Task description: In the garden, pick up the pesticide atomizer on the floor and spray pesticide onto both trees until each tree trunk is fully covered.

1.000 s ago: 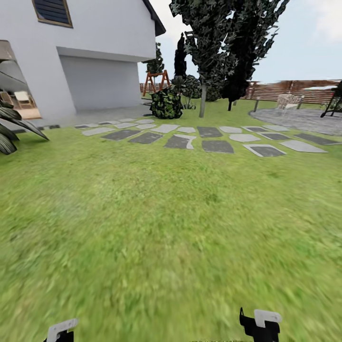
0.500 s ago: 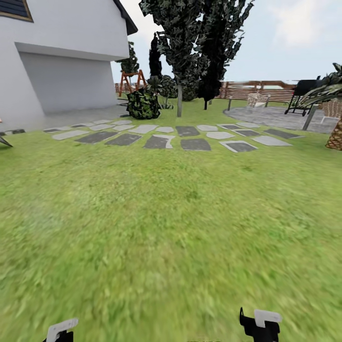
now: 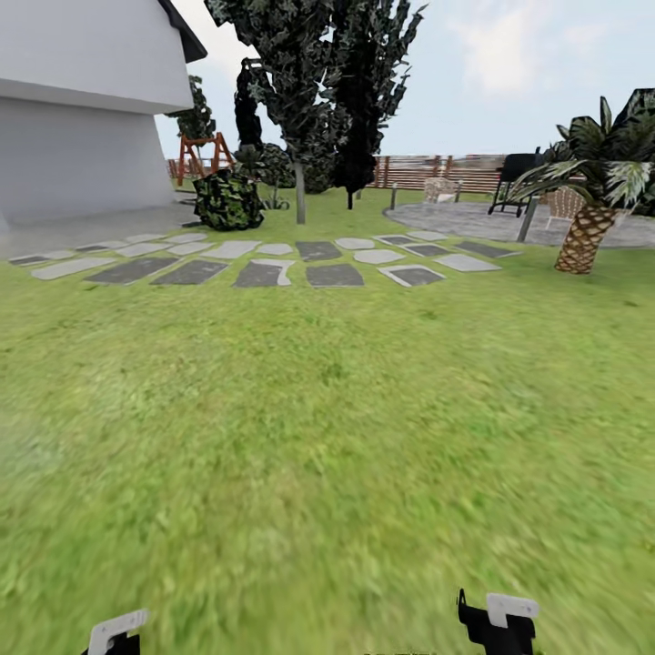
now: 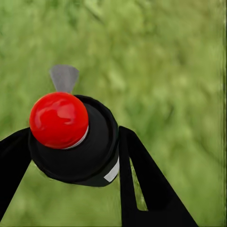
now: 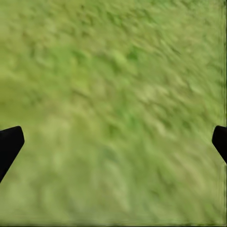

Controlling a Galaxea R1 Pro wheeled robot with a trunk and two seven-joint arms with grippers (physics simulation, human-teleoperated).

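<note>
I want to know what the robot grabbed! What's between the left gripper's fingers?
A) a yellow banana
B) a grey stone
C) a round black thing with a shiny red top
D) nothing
C: in the left wrist view the black fingers flank a black object with a red top, over grass.

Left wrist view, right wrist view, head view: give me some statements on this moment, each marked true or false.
1. The left fingers have the red-topped black pesticide atomizer between them. True.
2. The right fingers grip a bottle. False: they stand wide apart over grass, with nothing between them.
3. Stepping stones cross the lawn ahead. True.
4. The short palm stands against the house wall. False: it is on the right, near the grey paving.
</note>
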